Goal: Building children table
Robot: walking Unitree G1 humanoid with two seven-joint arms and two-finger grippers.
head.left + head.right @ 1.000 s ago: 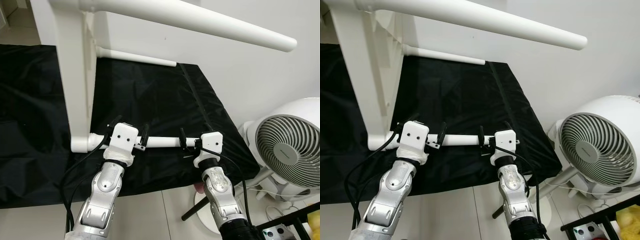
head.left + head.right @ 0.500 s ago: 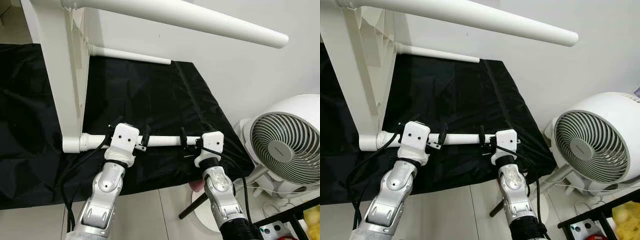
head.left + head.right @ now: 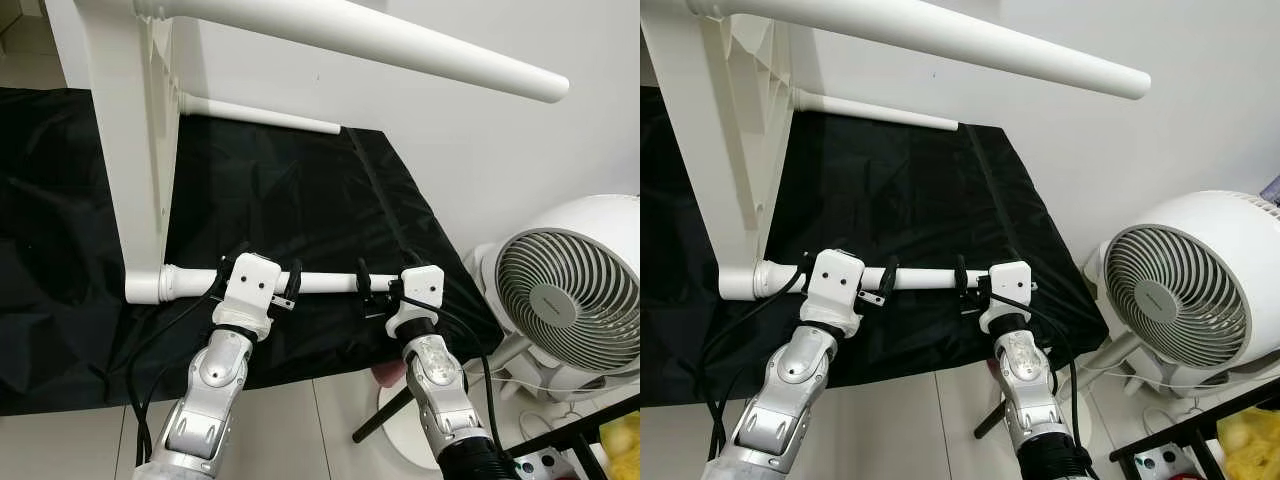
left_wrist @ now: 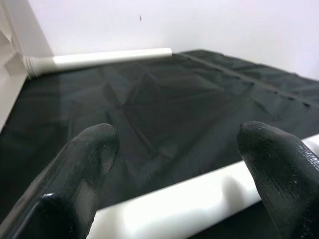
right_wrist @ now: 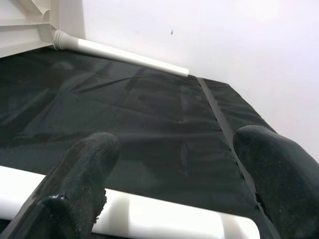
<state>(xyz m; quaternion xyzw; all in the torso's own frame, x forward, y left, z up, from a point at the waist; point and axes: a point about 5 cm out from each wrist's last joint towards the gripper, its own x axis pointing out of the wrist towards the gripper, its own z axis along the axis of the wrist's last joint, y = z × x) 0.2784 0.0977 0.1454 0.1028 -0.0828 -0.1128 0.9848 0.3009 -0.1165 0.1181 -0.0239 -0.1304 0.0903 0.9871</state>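
A white children's table lies on its side on a black cloth (image 3: pixel 300 190). Its top (image 3: pixel 130 150) stands upright at the left. One leg (image 3: pixel 380 45) juts out high overhead and another (image 3: pixel 260 112) rests along the wall. The near leg (image 3: pixel 325 283) lies low along the cloth's front. My left gripper (image 3: pixel 260 274) is open over this leg near its base, its fingers (image 4: pixel 84 169) spread along the leg (image 4: pixel 189 204). My right gripper (image 3: pixel 385 285) is open over the leg's free end (image 5: pixel 164 219).
A white fan (image 3: pixel 565 300) stands on the tiled floor at the right, close to my right arm. A black rod (image 3: pixel 385 415) slants below the cloth's front edge. A dark rack (image 3: pixel 590 440) sits at the lower right. The white wall runs behind the cloth.
The view has shifted a little. My left gripper has slid slightly along the near leg toward the right gripper. The right gripper stays at the leg's end.
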